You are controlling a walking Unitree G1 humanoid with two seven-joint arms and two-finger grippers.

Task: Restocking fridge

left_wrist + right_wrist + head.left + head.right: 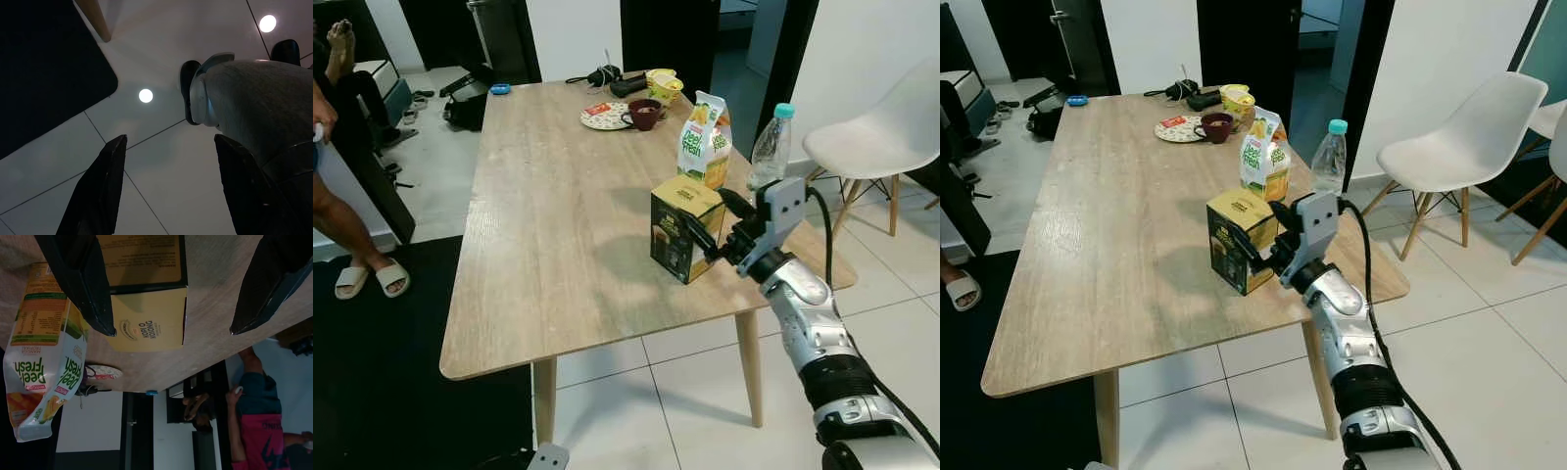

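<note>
Right gripper [720, 227] reaches in over the near right part of the wooden table [538, 225], its black fingers spread apart on either side of a dark green and yellow box [683, 227], not clamped on it. Just behind the box stands a Peel Fresh juice carton [705, 139], and beside that a clear water bottle [770, 147] with a teal cap. Farther back sit a plate [603, 117], a dark mug [644, 114] and a yellow bowl [664, 84]. A white chair [876, 137] stands by the table's right side. Over at the left, a person's legs in sandals [372, 279]. Left gripper [168, 191] hangs over the tiled floor, fingers apart.
</note>
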